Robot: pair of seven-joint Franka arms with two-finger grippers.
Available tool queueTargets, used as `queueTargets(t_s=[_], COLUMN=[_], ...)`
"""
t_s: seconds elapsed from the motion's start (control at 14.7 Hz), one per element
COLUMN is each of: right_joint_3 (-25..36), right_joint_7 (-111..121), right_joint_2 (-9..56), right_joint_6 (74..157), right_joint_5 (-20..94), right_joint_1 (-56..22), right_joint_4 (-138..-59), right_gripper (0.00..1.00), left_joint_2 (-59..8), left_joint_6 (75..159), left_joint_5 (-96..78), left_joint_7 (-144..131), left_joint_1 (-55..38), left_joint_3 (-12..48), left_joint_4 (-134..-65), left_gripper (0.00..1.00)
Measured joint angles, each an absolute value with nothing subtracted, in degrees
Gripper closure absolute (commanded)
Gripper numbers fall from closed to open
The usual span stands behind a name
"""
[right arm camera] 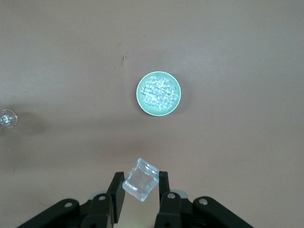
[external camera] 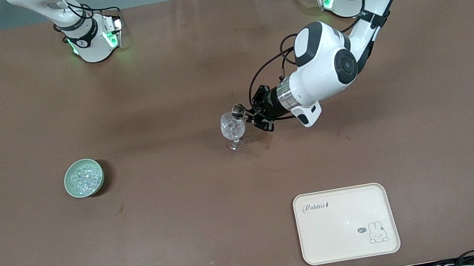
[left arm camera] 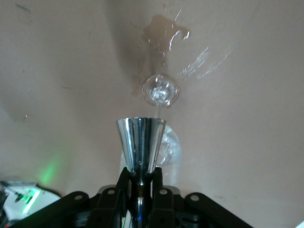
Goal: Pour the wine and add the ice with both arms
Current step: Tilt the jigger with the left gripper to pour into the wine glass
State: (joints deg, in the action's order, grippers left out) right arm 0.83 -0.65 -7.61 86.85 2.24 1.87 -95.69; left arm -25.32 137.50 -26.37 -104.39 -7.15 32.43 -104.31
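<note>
Nearest the front camera lies a cream tray point(external camera: 346, 223), bare, toward the left arm's end of the table. Farther from that camera, mid-table, stands a stemmed glass point(external camera: 234, 131) with clear lumps or liquid inside, and a wet patch point(left arm camera: 164, 28) marks the table beside it. Over the glass the left gripper point(external camera: 252, 113) is clamped on a shiny metal jigger point(left arm camera: 141, 142), tipped so that a thin stream seems to fall toward the glass rim; I judge the pour to be under way or nearly done. Toward the right arm's end sits a pale green bowl point(external camera: 84, 178) heaped with ice point(right arm camera: 159, 92). The right gripper point(right arm camera: 140, 190), up over the table with the bowl below it in the right wrist view, pinches one clear ice cube point(right arm camera: 140, 179) between its fingers point(right arm camera: 116, 192); in the front view only a dark part of that arm shows at the edge. Ice of this kind looks hard, light and slick, so a grip across flat faces, not askew as here, should hold best, though a tilted cube may twist out. The glass is thin, top-heavy and likely easy to knock over, so the cube wants releasing low over the rim, clear of the jigger.
</note>
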Motion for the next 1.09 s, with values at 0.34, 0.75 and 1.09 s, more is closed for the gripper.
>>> queueTargets(t_s=[0.34,0.75,1.09], right_joint_3=[0.82,0.79,0.77], right_joint_7=[-0.65,-0.65,-0.65], right_joint_2=[-7.61,-7.61,-7.61], right_joint_6=[86.86,86.87,86.87], right_joint_5=[2.24,2.26,2.26], right_joint_1=[1.82,1.79,1.78], right_joint_4=[-95.7,-95.7,-95.7], right_gripper=[0.95,0.95,0.95], left_joint_2=[-25.33,-25.33,-25.36], left_joint_6=[137.49,137.49,137.49], left_joint_5=[-18.38,-10.77,-4.75], left_joint_7=[-113.3,-121.01,-126.6], left_joint_1=[-8.84,-9.64,-11.05], left_joint_3=[32.42,32.42,32.41], left_joint_4=[-103.47,-103.25,-102.98], left_gripper=[0.99,0.99,0.99])
